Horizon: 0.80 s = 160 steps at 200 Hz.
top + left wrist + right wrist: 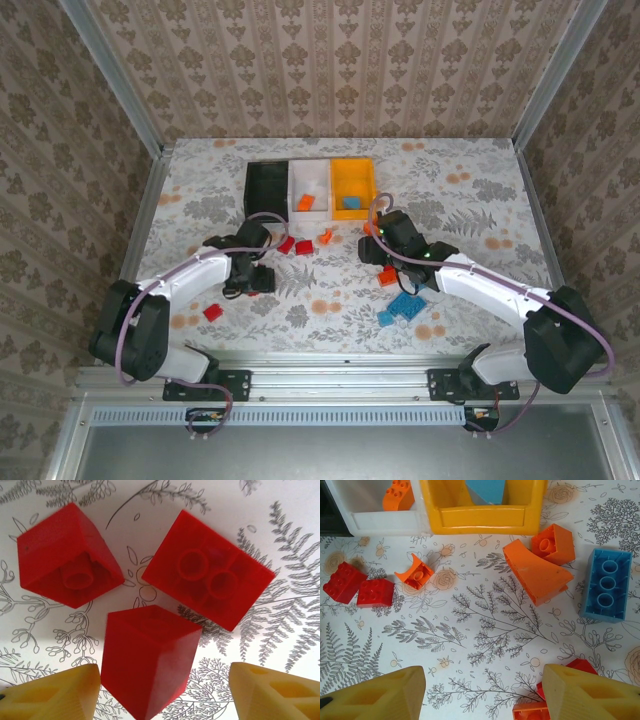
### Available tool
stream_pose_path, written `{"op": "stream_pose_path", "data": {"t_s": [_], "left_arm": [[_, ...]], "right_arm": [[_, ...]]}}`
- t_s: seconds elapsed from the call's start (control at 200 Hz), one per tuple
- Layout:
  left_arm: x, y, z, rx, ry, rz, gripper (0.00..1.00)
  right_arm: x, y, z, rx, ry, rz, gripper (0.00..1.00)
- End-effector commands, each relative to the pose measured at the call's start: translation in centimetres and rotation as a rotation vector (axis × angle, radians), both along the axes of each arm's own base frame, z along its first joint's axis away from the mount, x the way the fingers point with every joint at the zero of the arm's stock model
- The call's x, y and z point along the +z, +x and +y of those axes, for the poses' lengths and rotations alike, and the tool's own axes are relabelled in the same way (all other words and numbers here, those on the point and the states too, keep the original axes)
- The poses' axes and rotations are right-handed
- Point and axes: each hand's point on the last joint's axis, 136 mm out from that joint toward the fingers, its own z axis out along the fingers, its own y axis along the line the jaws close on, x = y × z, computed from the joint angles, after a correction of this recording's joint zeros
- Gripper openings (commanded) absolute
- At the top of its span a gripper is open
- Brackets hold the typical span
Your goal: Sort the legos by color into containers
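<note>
Near left on the patterned table [470, 200], a lone red brick [213, 312] lies beside the left arm [190, 272]. The left gripper [165, 675] hangs over three red pieces: the nearest red brick [147, 660] sits between its yellow fingers [50, 695], the left one just beside it and the right one clear of it. The jaws are spread and nothing is clamped. Beyond it lie a far-left red brick [67, 555] and a far-right red brick [210, 570], only the right one hollow side up, apart from each other.

At the far middle the bins stand touching in a row: black bin [265, 185], white bin [312, 176], orange-yellow bin [352, 174]. An orange brick [305, 202] lies in the white one, a blue brick [351, 202] in the orange-yellow one. Just nearer lie a red pair [345, 580] side by side, then a small orange piece [415, 572].

The right gripper [482, 680] hovers over bare cloth, jaws wide and empty. A half-hidden red brick [577, 666] shows beside its right finger. Farther off, a sloped orange brick [535, 575] touches a square orange brick [554, 542]. Right of them lies a light blue brick [606, 585], hollow side up. A blue pair [403, 305] lies beside the right arm [480, 285], near right
</note>
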Motion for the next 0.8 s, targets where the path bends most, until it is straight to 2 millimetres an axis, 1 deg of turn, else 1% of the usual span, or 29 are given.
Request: {"op": "stream_pose_path", "data": {"t_s": [0.0,0.095,0.15,0.395,0.515,0.645,0.795], "left_arm": [[-0.2,-0.5,-0.3,0.019,-0.016,0.012,0.71],[0.5,-0.5,-1.0,0.009,-0.042,-0.014,0.71],[0.4,-0.5,-1.0,0.01,-0.043,-0.019,0.71],[-1.8,-0.8,0.0,0.036,0.025,0.027,0.69],[-2.3,-0.6,0.3,0.049,0.045,0.02,0.61],[-2.2,-0.2,0.6,0.061,0.061,0.0,0.45],[-1.6,0.1,1.2,0.071,0.082,-0.032,0.38]], "right_arm": [[0.3,0.0,-0.4,-0.02,0.013,-0.006,0.64],[0.3,0.0,-0.3,-0.021,0.013,-0.005,0.64],[0.3,0.1,-0.3,-0.021,0.013,-0.006,0.64],[0.5,0.1,-0.3,-0.019,0.011,-0.008,0.64],[0.5,0.0,-0.5,-0.019,0.006,-0.01,0.63],[0.6,-0.1,-0.6,-0.019,0.004,-0.012,0.63],[0.6,-0.2,-0.6,-0.017,0.003,-0.011,0.61]]}}
